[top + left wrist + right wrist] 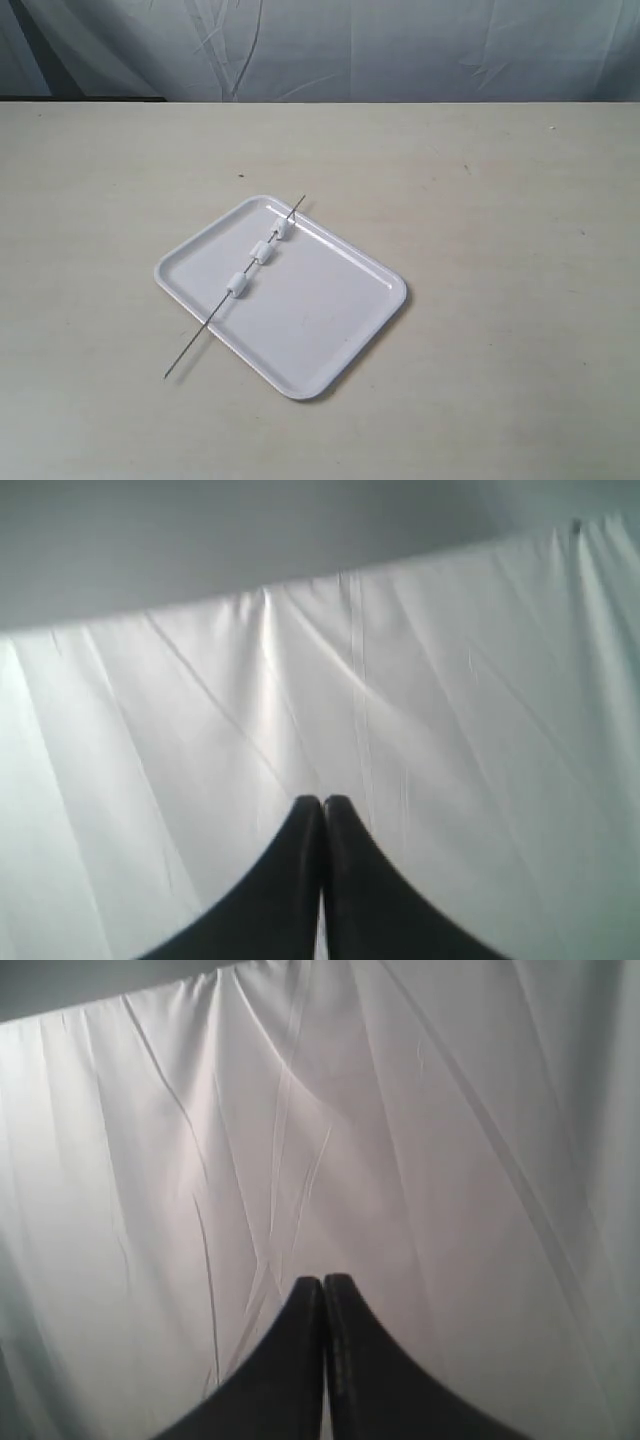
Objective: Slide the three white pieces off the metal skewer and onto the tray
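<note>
A glossy white tray (320, 330) lies in the middle of the table. The thin metal skewer (200, 335) lies slantwise over the tray's left part, and both its ends stick out past the rim. Three white pieces are threaded on it: one near the far rim (282, 229), one in the middle (262, 253), one lower (238, 284). Neither arm shows in the exterior view. My left gripper (322, 802) is shut with nothing in it and faces a white cloth. My right gripper (322, 1280) is shut and empty too, with only cloth before it.
A creased white cloth backdrop (330, 45) hangs behind the table's far edge. The beige tabletop (520, 230) stretches all round the tray. Both wrist views show only the cloth (420, 700) (420, 1160).
</note>
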You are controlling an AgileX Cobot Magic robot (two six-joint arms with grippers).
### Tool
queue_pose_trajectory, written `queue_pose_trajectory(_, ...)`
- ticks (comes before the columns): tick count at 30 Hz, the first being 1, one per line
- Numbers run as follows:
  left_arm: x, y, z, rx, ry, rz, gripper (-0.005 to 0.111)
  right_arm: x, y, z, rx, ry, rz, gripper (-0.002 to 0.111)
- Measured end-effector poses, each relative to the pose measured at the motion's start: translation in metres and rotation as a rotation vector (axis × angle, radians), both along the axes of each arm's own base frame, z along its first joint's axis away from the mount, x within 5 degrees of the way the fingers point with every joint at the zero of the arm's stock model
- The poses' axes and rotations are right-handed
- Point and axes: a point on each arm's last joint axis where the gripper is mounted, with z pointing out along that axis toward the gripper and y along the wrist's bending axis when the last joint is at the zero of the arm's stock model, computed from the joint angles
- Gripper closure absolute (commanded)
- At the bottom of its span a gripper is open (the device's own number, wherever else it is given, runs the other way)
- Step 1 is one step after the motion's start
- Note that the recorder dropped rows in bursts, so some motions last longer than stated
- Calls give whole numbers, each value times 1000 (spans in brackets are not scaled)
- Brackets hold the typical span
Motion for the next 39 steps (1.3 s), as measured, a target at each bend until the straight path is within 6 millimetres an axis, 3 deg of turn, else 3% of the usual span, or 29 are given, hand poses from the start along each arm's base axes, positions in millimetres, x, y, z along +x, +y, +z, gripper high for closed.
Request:
queue_pose_trajectory(5, 74, -8, -44, -39, 420, -99, 107, 3, 2, -7, -15, 93, 23, 108)
queue_pose_trajectory(11, 117, -26, -117, -43, 812, -324, 107, 4, 3, -11, -24, 143, 36, 108)
queue_pose_trajectory(15, 130, -29, -156, -57, 953, -317, 107, 6, 4, -16, -24, 201, 65, 108)
queue_pose_trajectory(19, 142, -26, -188, -7, 996, -196, 107, 12, 6, -23, -28, 292, 84, 108)
queue_pose_trajectory(27, 147, -17, -206, 722, 614, -36, 107, 16, 7, -26, -37, 335, 89, 108)
queue_pose_trajectory(31, 154, 4, -216, 939, 581, 215, 107, 16, 7, -26, -37, 335, 89, 108)
queue_pose_trajectory(33, 158, 18, -221, 944, 643, 376, 107, 16, 7, -26, -37, 335, 89, 108)
queue_pose_trajectory(36, 158, 38, -225, 782, 803, 616, 107, 16, 7, -26, -37, 337, 89, 108)
queue_pose_trajectory(39, 148, 49, -235, 648, 1026, 741, 107, 16, 7, -26, -38, 339, 89, 108)
